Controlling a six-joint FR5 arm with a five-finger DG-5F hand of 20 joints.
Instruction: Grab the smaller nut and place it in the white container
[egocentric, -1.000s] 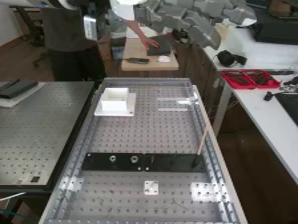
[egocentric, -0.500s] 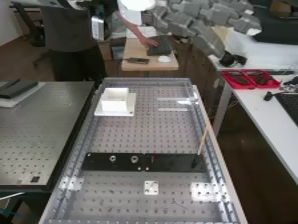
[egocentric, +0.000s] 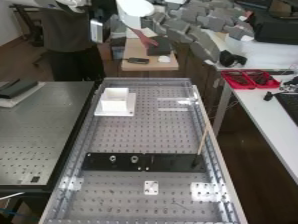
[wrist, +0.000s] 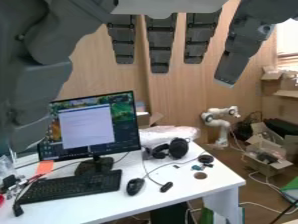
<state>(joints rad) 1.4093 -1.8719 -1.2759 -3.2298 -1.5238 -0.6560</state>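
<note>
dark grey hand (egocentric: 199, 35) hangs lower in high view than before; fingers straight, open; square white container (egocentric: 114, 105) stands beyond flat black bar (egocentric: 174, 162).

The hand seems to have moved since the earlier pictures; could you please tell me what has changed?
The hand has come lower in the high view, taking hold of nothing. The white container, the black bar, the larger nut and the smaller nut stayed put.
</note>
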